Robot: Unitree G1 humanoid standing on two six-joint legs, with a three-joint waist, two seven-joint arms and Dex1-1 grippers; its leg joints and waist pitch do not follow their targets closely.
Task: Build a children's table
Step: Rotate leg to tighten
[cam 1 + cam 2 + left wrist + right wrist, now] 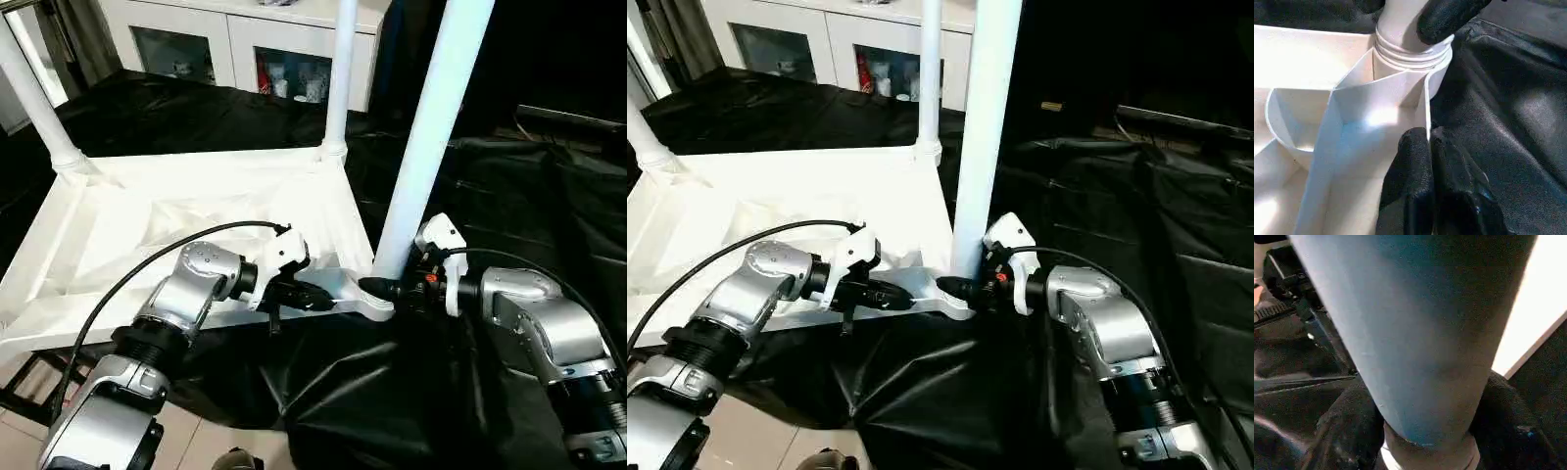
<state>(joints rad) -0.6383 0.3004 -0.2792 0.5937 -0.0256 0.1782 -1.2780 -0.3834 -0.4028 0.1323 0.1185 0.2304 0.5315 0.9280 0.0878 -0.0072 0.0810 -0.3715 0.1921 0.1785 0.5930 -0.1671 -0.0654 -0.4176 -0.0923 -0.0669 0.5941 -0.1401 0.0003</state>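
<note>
The children's table top [196,206] lies upside down on black cloth, ribbed underside up. Three white legs stand in its corner sockets: one at the far left [34,88], one at the far right [338,78], and a near-right leg [431,127]. My left gripper [309,294] is shut on the thin rim wall [1400,98] just beside the near-right socket [377,304]. My right gripper [382,287] reaches in from the right at the base of the near-right leg. Its black fingers [1347,431] press on both sides of that leg [1415,333], just above the socket's collar.
White cabinets with glass doors [235,39] stand behind the table. Black cloth [529,196] covers the surface to the right and hangs down in front. Pale floor tiles [196,441] show at the lower left, beside a dark frame [29,382].
</note>
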